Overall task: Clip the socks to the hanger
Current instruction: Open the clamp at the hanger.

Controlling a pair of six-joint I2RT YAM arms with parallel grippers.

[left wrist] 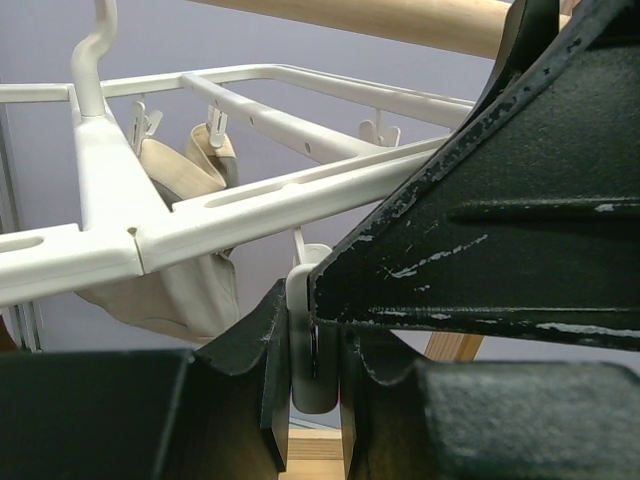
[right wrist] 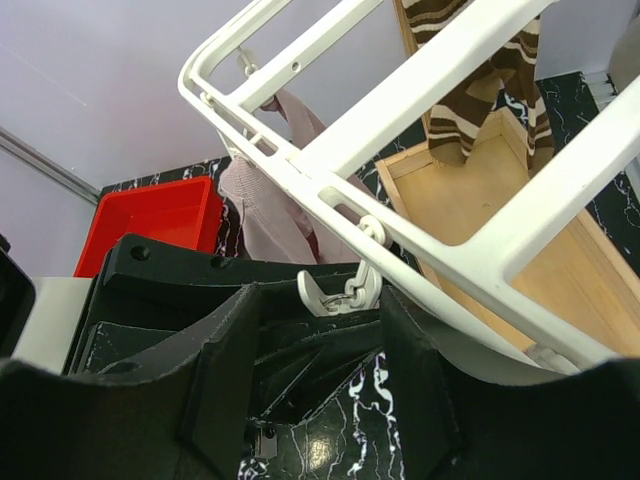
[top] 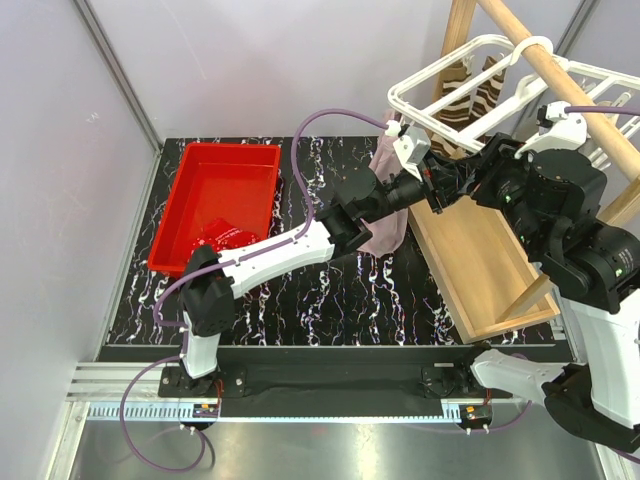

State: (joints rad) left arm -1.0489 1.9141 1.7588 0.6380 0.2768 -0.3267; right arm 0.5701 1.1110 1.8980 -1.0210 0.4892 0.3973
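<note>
The white hanger [top: 470, 72] hangs on a wooden pole. A brown-and-cream striped sock [top: 470, 92] and a mauve sock [top: 385, 225] hang from it. A beige sock [left wrist: 180, 235] is clipped to it in the left wrist view. My left gripper [top: 425, 190] is shut on a small white clip [left wrist: 305, 375] under the frame. My right gripper [top: 455, 170] is open just opposite it, with the clip [right wrist: 345, 290] between its fingertips. The striped sock [right wrist: 480, 90] and mauve sock [right wrist: 270, 210] also show in the right wrist view. A red sock [top: 222, 238] lies in the tub.
A red plastic tub [top: 200, 185] stands at the left on the black marbled table. The wooden pole [top: 570, 85] and its wooden frame base [top: 480, 270] stand at the right, the base under the hanger.
</note>
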